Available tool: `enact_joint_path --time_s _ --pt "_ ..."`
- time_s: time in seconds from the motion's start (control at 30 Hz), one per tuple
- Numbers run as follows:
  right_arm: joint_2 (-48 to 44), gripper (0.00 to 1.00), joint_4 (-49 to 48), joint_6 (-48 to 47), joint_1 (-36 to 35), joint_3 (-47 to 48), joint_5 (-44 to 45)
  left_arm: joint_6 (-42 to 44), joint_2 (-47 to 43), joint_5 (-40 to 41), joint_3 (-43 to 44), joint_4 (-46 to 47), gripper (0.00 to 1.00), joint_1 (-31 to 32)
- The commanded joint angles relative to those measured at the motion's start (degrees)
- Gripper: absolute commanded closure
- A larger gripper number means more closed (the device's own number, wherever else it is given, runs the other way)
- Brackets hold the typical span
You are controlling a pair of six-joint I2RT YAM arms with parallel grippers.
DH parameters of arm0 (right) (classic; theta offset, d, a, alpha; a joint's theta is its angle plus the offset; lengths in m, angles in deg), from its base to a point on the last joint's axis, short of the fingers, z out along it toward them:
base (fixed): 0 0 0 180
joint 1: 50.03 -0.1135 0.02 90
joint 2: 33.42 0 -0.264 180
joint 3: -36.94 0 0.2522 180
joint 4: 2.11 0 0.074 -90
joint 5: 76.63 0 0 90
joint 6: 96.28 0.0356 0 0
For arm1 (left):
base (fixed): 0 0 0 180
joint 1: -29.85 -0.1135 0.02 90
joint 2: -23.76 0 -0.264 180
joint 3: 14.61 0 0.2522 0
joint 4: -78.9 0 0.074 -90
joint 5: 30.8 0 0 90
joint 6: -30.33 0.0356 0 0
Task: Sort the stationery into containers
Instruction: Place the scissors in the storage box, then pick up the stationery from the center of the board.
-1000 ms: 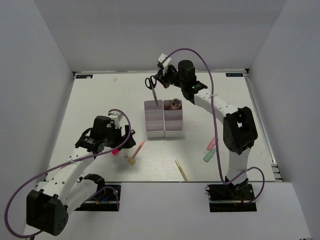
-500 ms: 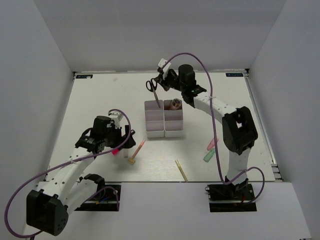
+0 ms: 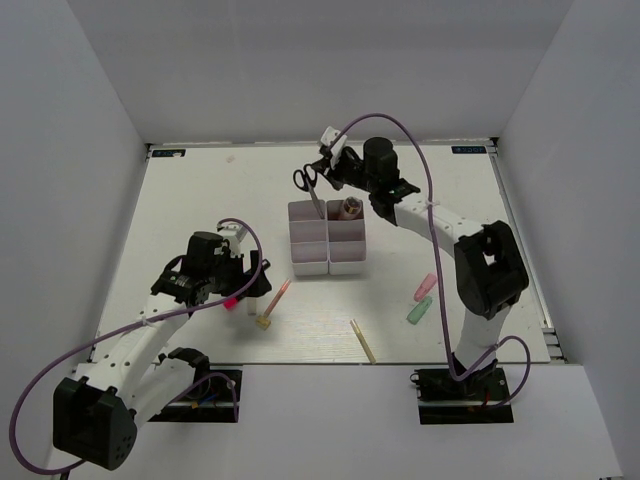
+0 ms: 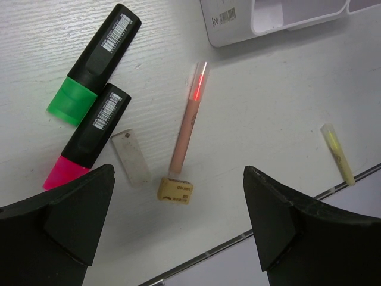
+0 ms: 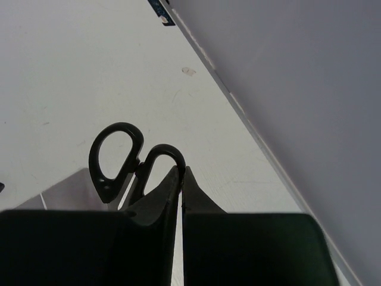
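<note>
My right gripper [image 3: 326,172] is shut on one handle loop of the black-handled scissors [image 3: 308,183]. They hang blade down, with the tip at the back-left bin of the white containers [image 3: 327,252]. In the right wrist view the fingers [image 5: 172,185] pinch the loop of the scissors [image 5: 114,156]. My left gripper [image 4: 178,174] is open and empty above the table. Below it lie a green marker [image 4: 92,65], a magenta marker [image 4: 86,146], a pink pencil [image 4: 187,122], a tan eraser [image 4: 175,190] and a small grey-white piece [image 4: 131,157].
A pink marker [image 3: 426,287] and a mint-green marker [image 3: 419,311] lie right of the bins. A tan pencil [image 3: 363,341] lies near the front edge and also shows in the left wrist view [image 4: 337,154]. A brownish item [image 3: 351,208] sits in the back-right bin.
My right gripper has shifted slightly right and down with the scissors, the blade still over the back-left bin. The left arm has not moved.
</note>
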Motion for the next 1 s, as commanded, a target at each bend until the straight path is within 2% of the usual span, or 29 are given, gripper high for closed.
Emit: enact_joint_path --time_s 0.0,0.1,0.4,0.47,0.5,0.53,0.57,0.6,0.63,0.67,0.7,0.73,0.77,0.8,0.87,0.9,0.93,0.97 --pt "-3.64 0.96 -2.57 -1.09 -0.47 -0.69 -1.37 0.45 -0.76 0.33 0.81 -0.14 0.00 -0.20" --pt "-4.52 0.89 -1.34 -1.53 -0.82 -1.48 -1.80 0.45 -0.50 0.51 0.90 -0.23 0.00 -0.20" --pt "-7.42 0.88 -0.99 -2.15 -0.56 -6.14 -1.72 0.54 -0.68 1.12 0.73 -0.23 0.00 -0.11" --pt "-8.13 0.78 -0.99 -1.89 -0.56 -6.23 -1.28 0.63 -0.41 1.12 0.90 -0.32 0.00 -0.11" --pt "-8.48 0.70 -0.82 -1.80 -0.56 -5.97 -1.02 0.54 -0.33 1.12 0.81 -0.23 0.00 -0.20" --pt "-8.65 0.60 -0.73 -1.54 -0.56 -5.18 0.99 0.54 -0.15 1.04 0.81 -0.32 0.00 -0.11" --pt "-9.09 0.44 -0.29 -1.45 -0.47 -4.74 2.14 0.54 -0.15 1.21 0.90 -0.32 0.00 -0.28" --pt "-9.44 0.37 3.63 -1.53 -0.82 -4.04 5.11 0.54 -0.15 1.04 0.90 -0.23 0.00 -0.11" --pt "-9.27 0.33 6.98 -1.80 -0.47 1.45 8.62 0.45 -0.24 0.86 0.81 0.03 0.00 -0.28" --pt "-7.97 0.21 11.97 -2.58 -0.73 5.25 13.00 0.54 -0.32 0.51 0.81 -0.06 0.00 -0.11" --pt "-6.47 0.17 33.77 -2.50 -0.38 15.81 14.96 0.45 -0.33 0.07 0.64 0.20 0.00 -0.11" --pt "-4.46 0.15 41.04 -1.20 -0.12 21.66 16.72 0.28 -0.33 -0.45 0.55 0.47 0.00 -0.11" --pt "-0.17 0.14 48.68 -1.01 0.23 39.99 22.48 0.28 -0.50 -1.16 0.64 0.47 0.00 -0.11" --pt "4.74 0.10 76.69 -1.36 0.58 45.83 23.50 0.19 -0.59 -1.25 0.64 0.65 0.00 -0.20" --pt "9.25 0.10 86.85 -1.97 1.81 54.91 28.93 -0.07 -1.11 -2.13 0.64 1.08 0.00 -0.11" --pt "8.32 0.10 93.08 -2.41 2.77 56.25 28.00 -0.16 -1.29 -2.39 0.46 1.26 0.00 -0.11" --pt "3.87 0.10 91.92 -2.24 4.44 53.13 25.90 -0.51 -1.90 -2.65 0.29 1.35 0.00 -0.20" --pt "0.43 0.10 86.34 -0.93 5.50 42.05 24.31 -0.69 -1.82 -3.01 0.20 1.70 0.00 -0.20"
